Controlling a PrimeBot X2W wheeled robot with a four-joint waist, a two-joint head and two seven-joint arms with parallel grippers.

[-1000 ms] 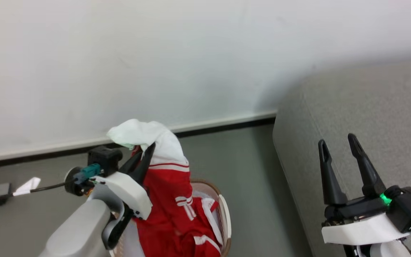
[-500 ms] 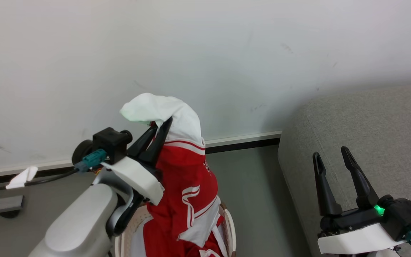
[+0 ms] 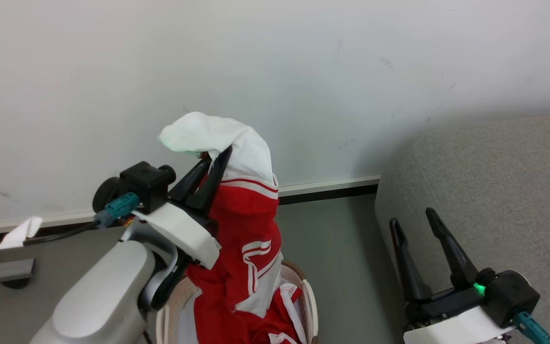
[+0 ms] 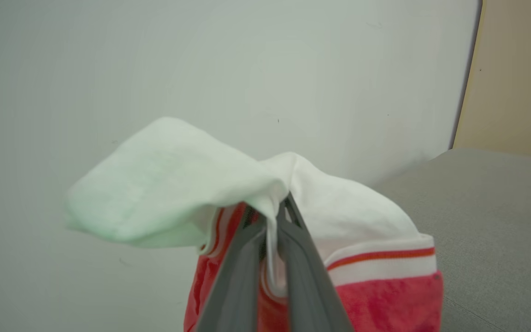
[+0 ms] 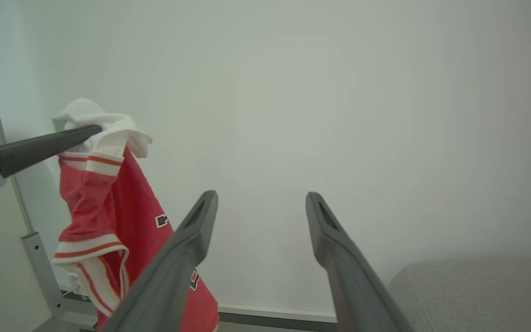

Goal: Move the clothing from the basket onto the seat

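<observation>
Red knit with white panels and thin striped trim: you see the clothing (image 3: 246, 224) hanging in a soft, creased column from your left gripper (image 3: 218, 161). Its long dark fingers are pinched together on a white fold near the top, and a limp white sleeve flops over the tips. The garment's lower end trails into the basket (image 3: 311, 298), an oval of perforated cream plastic with a brown rim, standing on the smooth grey floor (image 3: 342, 239). Your right gripper (image 3: 411, 216) has its tapered fingers spread wide and holds nothing. It is in front of the seat (image 3: 494, 181), a coarse-woven grey sofa with a rounded edge, right of the basket.
</observation>
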